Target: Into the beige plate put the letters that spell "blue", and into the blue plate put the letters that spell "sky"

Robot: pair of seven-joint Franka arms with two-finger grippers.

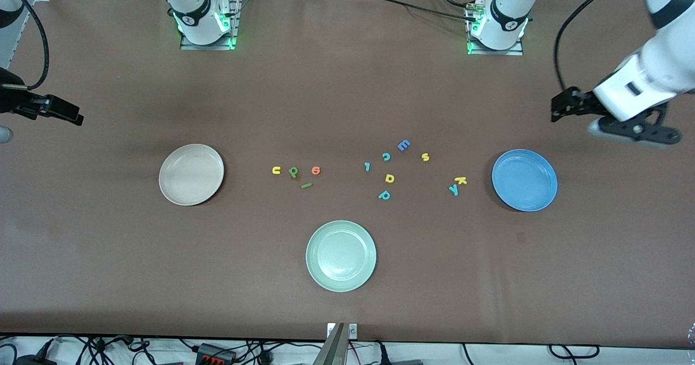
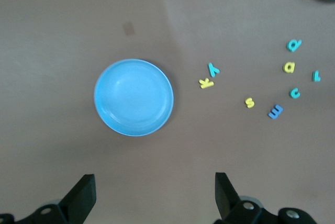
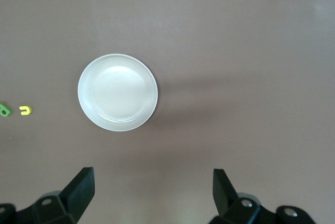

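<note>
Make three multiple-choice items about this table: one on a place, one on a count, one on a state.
1. The yellow k lies beside which plate?
A beige plate
B blue plate
C pale green plate

2. How many plates are on the table?
A two
B three
C four

3. How is the left pincer?
A shut on a letter
B open, holding nothing
C resting in a plate

Key:
1 B, the blue plate is closest.
2 B, with the beige plate and the pale green plate.
3 B, the left pincer is spread wide.
</note>
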